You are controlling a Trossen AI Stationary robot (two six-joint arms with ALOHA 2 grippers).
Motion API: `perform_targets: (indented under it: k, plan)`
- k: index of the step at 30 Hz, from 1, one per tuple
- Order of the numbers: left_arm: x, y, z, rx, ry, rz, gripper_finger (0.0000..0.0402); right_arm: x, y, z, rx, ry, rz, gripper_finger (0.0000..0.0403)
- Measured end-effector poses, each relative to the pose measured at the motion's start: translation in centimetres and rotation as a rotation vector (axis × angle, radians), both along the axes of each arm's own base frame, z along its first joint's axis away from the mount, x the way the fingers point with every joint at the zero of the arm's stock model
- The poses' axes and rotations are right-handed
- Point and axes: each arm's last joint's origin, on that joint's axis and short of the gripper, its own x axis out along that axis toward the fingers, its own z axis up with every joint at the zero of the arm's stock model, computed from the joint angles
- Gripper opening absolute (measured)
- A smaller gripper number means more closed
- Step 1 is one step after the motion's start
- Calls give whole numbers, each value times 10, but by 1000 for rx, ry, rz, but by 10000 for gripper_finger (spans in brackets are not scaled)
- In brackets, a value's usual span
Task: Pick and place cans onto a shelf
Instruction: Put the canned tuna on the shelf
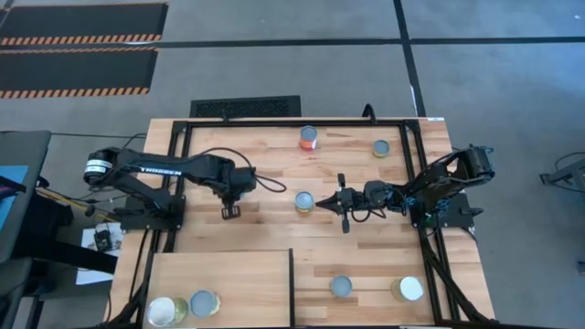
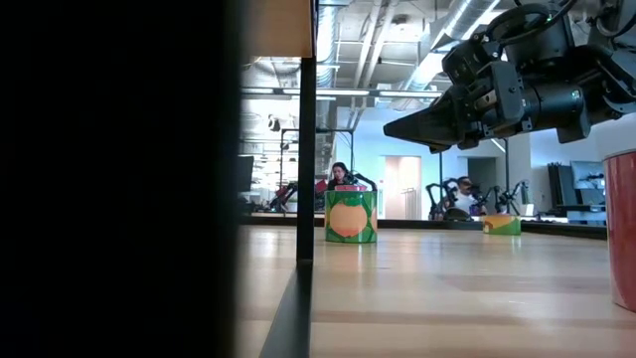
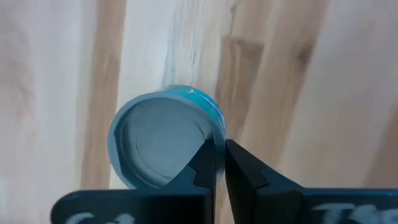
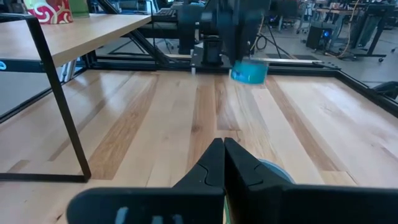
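A teal can point(image 3: 163, 144) with a grey top hangs under my left gripper point(image 3: 216, 144), which points down over the table's left middle point(image 1: 230, 211) and is shut on it. In the right wrist view this can point(image 4: 249, 71) shows above the boards. My right gripper point(image 1: 325, 203) is shut and points level toward the table's left edge. It stands higher than a green, orange-printed can point(image 2: 351, 217) beside its tips and touches nothing. The shelf point(image 1: 219, 274) is at the near left with two cans point(image 1: 203, 303) standing on it. My left gripper pinches the teal can's rim point(image 3: 211, 127) between its two fingers, one finger over the grey top and one outside the wall. The fingers come from above, pointing down. The can hangs below them, a little tilted, and looks lifted off the boards.
A red can point(image 1: 308, 137) and another can point(image 1: 380, 148) stand on the table's far side, and two more point(image 1: 341, 286) point(image 1: 411, 289) near the front right. The shelf's thin dark upright point(image 2: 306, 149) rises at its right edge. The green, orange-printed can stands between the two arms.
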Motion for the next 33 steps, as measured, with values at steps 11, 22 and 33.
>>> perform_targets:
  k: [11, 22, 33]
  plan:
    - [5, -80, 107, -89, -225, -120, 3, 0, -1, -4, 11, 27, -26, 13]
    - [12, -197, 117, -118, -263, -335, 2, 0, -1, -3, 23, 23, -31, 13]
    - [28, -268, 92, -98, -72, -477, 2, 0, -4, -3, 56, 22, -47, 13]
